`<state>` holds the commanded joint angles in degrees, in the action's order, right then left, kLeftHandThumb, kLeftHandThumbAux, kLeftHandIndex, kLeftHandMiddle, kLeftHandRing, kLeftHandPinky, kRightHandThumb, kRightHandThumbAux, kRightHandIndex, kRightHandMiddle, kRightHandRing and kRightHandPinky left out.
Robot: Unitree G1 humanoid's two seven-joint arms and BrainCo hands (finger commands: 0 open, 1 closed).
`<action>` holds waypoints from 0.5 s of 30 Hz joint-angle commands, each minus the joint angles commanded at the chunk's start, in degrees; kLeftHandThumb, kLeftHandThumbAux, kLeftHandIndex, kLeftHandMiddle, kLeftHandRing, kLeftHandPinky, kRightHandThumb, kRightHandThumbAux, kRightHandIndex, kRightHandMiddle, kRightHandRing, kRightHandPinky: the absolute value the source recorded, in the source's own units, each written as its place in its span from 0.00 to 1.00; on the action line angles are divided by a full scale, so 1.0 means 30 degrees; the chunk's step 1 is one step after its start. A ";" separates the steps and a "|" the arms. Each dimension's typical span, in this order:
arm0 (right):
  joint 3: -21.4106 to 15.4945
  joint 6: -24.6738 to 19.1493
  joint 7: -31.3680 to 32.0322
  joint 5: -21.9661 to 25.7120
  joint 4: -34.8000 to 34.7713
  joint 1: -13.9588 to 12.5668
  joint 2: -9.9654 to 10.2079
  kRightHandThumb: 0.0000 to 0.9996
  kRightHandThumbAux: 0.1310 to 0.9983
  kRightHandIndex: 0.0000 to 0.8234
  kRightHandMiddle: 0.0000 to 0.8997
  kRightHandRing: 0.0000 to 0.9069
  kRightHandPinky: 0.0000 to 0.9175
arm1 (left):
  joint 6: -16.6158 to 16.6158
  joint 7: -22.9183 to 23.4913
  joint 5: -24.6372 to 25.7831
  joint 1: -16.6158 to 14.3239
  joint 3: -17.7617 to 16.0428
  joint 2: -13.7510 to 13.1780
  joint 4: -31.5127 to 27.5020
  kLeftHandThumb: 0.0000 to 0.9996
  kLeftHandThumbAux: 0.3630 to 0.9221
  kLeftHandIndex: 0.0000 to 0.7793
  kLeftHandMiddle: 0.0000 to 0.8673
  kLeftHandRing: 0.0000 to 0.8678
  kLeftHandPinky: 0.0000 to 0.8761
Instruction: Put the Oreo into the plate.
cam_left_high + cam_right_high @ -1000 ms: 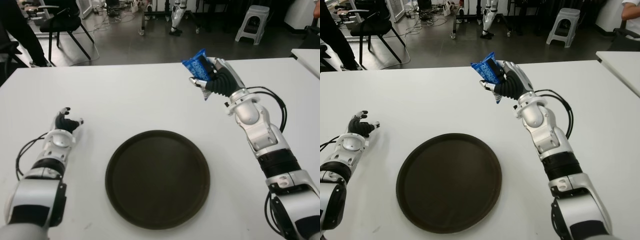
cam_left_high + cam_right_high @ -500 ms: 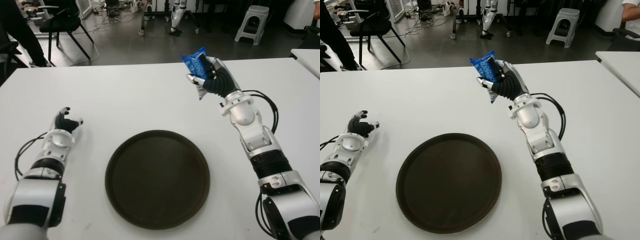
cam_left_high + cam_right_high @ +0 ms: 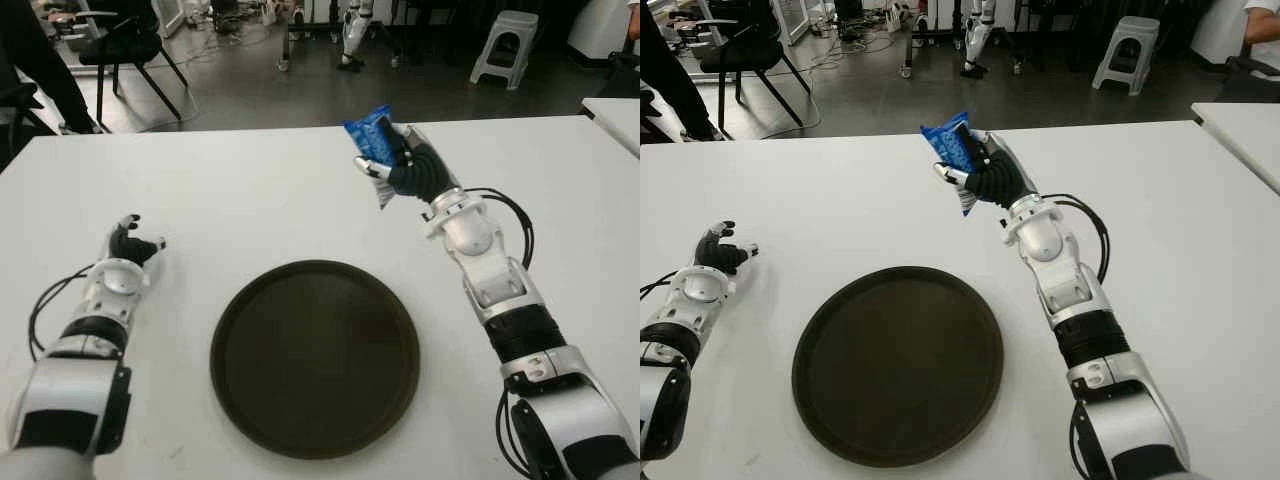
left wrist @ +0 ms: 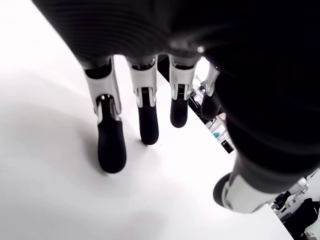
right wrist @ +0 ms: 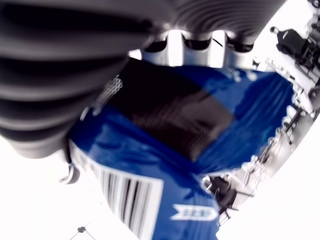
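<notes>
My right hand [image 3: 395,165] is raised above the far middle of the white table [image 3: 250,190], shut on a blue Oreo packet [image 3: 371,136]. In the right wrist view the packet [image 5: 200,150] fills the palm, barcode showing, fingers curled over its top. The round dark plate [image 3: 315,355] lies bare at the near centre, below and to the left of the held packet. My left hand [image 3: 128,250] shows at the table's left side, well left of the plate; its fingers [image 4: 111,150] hang relaxed over the tabletop and hold nothing.
Beyond the table's far edge the floor holds a black chair [image 3: 125,50] at far left and a grey stool [image 3: 505,45] at far right. Another white table's corner [image 3: 615,115] shows at the right edge.
My right hand has carried the Oreo packet leftward, closer to the space above the plate's far rim. The left hand has stayed in place.
</notes>
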<state>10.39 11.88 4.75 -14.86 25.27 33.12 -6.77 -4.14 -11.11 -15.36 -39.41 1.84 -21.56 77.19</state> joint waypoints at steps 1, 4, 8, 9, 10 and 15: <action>0.0073 -0.0025 0.0097 0.0000 -0.0003 -0.0067 0.0043 0.74 0.67 0.53 0.85 0.87 0.88 | -0.0005 -0.0004 0.0018 -0.0005 -0.0018 0.0011 0.0000 0.25 0.70 0.06 0.16 0.21 0.25; 0.0267 -0.0695 0.0800 -0.0026 -0.0251 -0.0059 -0.0112 0.74 0.67 0.53 0.85 0.88 0.88 | 0.0036 -0.0004 -0.0003 -0.0022 0.0004 0.0022 0.0004 0.25 0.70 0.05 0.16 0.21 0.25; 0.0646 -0.1670 0.1693 -0.0100 -0.0713 -0.0220 -0.0089 0.75 0.67 0.53 0.85 0.87 0.88 | 0.0052 -0.0022 -0.0105 -0.0039 0.0108 -0.0006 0.0003 0.25 0.71 0.06 0.15 0.20 0.24; 0.0915 -0.1753 0.1882 -0.0241 -0.0800 -0.0385 -0.0012 0.75 0.67 0.53 0.85 0.87 0.87 | 0.0035 -0.0036 -0.0114 -0.0037 0.0125 -0.0005 -0.0005 0.25 0.71 0.06 0.15 0.20 0.24; 0.1093 -0.1785 0.1976 -0.0338 -0.0866 -0.0504 0.0038 0.75 0.67 0.53 0.85 0.87 0.87 | 0.0022 -0.0046 -0.0112 -0.0034 0.0132 -0.0001 -0.0011 0.26 0.71 0.07 0.15 0.20 0.24; 0.1888 -0.0899 0.1843 -0.0807 -0.0472 -0.0932 0.0184 0.75 0.67 0.53 0.85 0.87 0.87 | -0.0012 0.0122 0.0090 -0.0039 -0.0033 0.0034 -0.0030 0.28 0.72 0.07 0.16 0.21 0.27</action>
<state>16.06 9.18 10.28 -17.28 23.85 30.32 -6.22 -4.18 -10.75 -15.09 -39.52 1.74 -21.46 77.10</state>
